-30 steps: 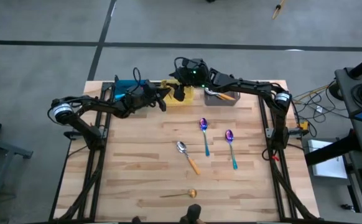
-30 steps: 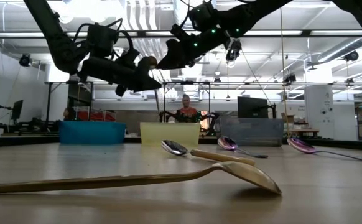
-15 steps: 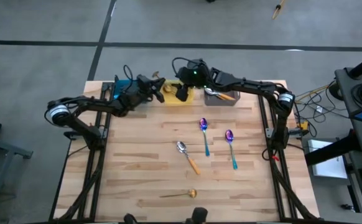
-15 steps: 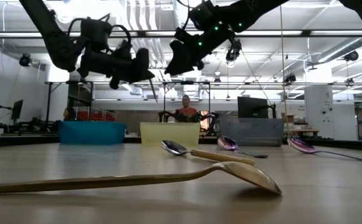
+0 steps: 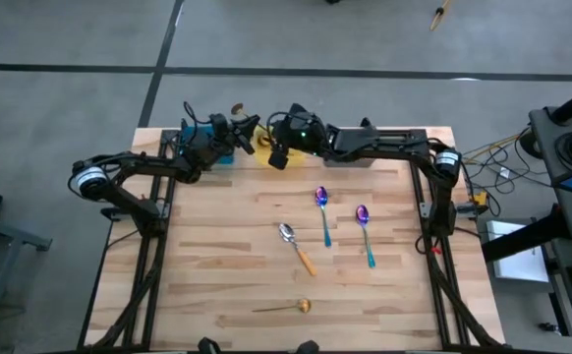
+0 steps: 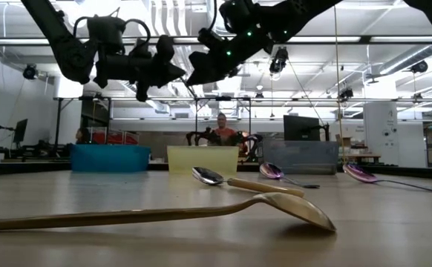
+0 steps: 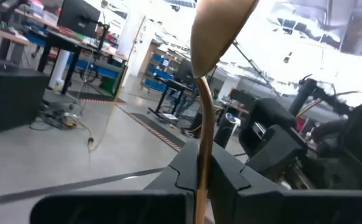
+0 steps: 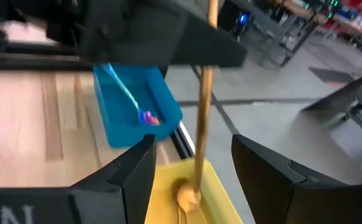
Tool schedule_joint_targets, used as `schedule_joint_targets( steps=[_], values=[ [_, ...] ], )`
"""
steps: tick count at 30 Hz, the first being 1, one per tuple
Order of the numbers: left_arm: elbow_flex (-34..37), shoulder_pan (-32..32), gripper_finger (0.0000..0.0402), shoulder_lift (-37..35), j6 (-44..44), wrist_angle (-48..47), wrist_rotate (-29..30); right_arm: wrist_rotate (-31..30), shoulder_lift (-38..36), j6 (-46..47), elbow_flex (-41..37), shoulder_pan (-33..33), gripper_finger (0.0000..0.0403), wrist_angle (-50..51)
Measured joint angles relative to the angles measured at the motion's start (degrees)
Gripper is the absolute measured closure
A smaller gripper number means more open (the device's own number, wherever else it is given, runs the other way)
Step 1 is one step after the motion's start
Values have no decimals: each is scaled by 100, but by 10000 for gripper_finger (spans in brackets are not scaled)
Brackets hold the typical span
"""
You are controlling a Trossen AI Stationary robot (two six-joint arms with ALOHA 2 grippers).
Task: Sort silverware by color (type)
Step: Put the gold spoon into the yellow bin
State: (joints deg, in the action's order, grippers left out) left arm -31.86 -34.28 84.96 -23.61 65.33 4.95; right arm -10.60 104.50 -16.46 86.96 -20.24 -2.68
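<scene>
While the left gripper [image 5: 229, 133] is pinched tight on the handle of a gold spoon [image 7: 213, 56], it holds that spoon up in the air at the far edge of the table, bowl uppermost in its own wrist view. The grip sits partway up the handle, which leaves most of the spoon free to be taken or dropped. Just beside it hangs the right gripper [image 5: 277, 155], fingers half open and holding nothing; in the right wrist view a thin gold handle runs down between those open fingers toward the yellow bin [image 8: 190, 190], where another gold spoon already seems to lie, though it shows only as a blur. The two grippers crowd together over the bins, so this reads as a handover or a drop of gold into yellow.

Beyond them, the blue bin [image 8: 134, 102] holds a purple-blue spoon with a teal handle, and the gray bin [image 6: 302, 156] stands to the other side of the yellow one. Still unsorted on the wooden table [image 5: 207, 265] are two purple-blue spoons [image 5: 322, 208] side by side, an orange-handled silver spoon [image 5: 295, 246] near them, and a second gold spoon [image 5: 284, 308] alone at the near edge.
</scene>
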Motion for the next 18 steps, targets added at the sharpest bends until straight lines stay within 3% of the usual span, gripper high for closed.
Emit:
schedule_joint_targets(
  steps=[9,18],
  values=[
    [11,0,402,7,-478,66,-269,-254,150,-112,-2,10,220,-412],
    [13,0,399,7,-538,67,-262,-249,215,-139,-2,10,322,-463]
  ],
)
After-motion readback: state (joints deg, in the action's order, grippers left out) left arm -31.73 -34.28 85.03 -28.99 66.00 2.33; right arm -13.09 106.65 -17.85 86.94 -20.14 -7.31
